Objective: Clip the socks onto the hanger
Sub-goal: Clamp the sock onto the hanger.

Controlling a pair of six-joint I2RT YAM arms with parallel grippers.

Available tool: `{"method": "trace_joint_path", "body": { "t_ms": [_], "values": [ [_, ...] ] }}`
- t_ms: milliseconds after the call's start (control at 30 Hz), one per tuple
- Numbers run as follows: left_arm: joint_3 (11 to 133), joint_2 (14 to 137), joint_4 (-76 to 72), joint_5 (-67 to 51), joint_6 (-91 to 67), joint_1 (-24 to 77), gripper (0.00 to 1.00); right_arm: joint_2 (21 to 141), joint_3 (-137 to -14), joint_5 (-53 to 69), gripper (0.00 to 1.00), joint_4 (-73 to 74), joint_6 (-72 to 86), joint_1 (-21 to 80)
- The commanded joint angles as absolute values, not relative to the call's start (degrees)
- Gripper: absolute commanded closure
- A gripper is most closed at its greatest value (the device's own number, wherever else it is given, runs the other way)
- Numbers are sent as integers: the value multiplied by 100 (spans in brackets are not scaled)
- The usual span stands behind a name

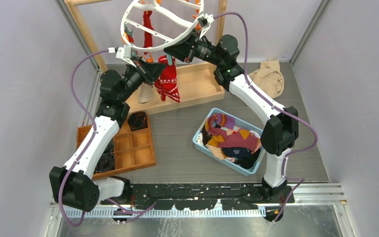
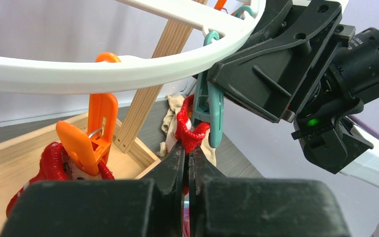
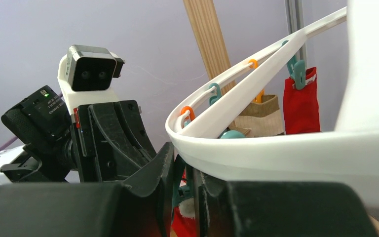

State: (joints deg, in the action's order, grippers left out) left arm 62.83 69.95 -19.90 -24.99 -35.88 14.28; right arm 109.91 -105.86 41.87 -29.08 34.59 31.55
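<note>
The hanger (image 2: 103, 74) hangs tilted from the wooden frame (image 2: 150, 98), and both arms reach up to its white ring from the near side. The left gripper (image 2: 186, 150) is closed tight just under the ring, pinching the cuff of a red sock (image 2: 190, 131) and holding it up against the lower end of a teal clip (image 2: 216, 111) that dangles from the ring. The cuff touches the clip's tips; I cannot tell whether the clip has bitten onto it.

The right gripper (image 3: 183, 168) sits against the underside of the ring on the opposite side of that clip. Its jaws are narrow, with the teal clip between them.

Further along the ring from the teal clip hangs an orange clip (image 2: 98, 128), with another red sock (image 2: 54, 158) bunched below it. More socks hang from clips on the far side of the hanger, one red and one tan.

Well apart from the hanger, toward the arm bases, a blue basket (image 1: 201, 129) on the desk (image 1: 177, 128) holds a heap of loose socks (image 1: 232, 138) in purple, red, orange and dark colours. A beige cloth (image 1: 269, 74) lies on the desk off to the hanger's right, and a divided wooden box (image 1: 138, 148) sits below and left of the hanger.
</note>
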Motion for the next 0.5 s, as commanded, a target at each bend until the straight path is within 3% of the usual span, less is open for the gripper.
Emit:
{"method": "trace_joint_path", "body": {
  "t_ms": [0, 267, 467],
  "values": [
    [6328, 6995, -2488, -2439, -3856, 1380, 100, 10861, -10661, 4376, 98, -3036, 3430, 3203],
    [6348, 7110, -2676, -2583, -4233, 1380, 100, 10851, -10627, 4367, 93, -3097, 3349, 3221],
    [6257, 7085, -2622, -2566, -4206, 1371, 100, 10815, -10584, 4342, 61, -3190, 3349, 3217]
  ]
}}
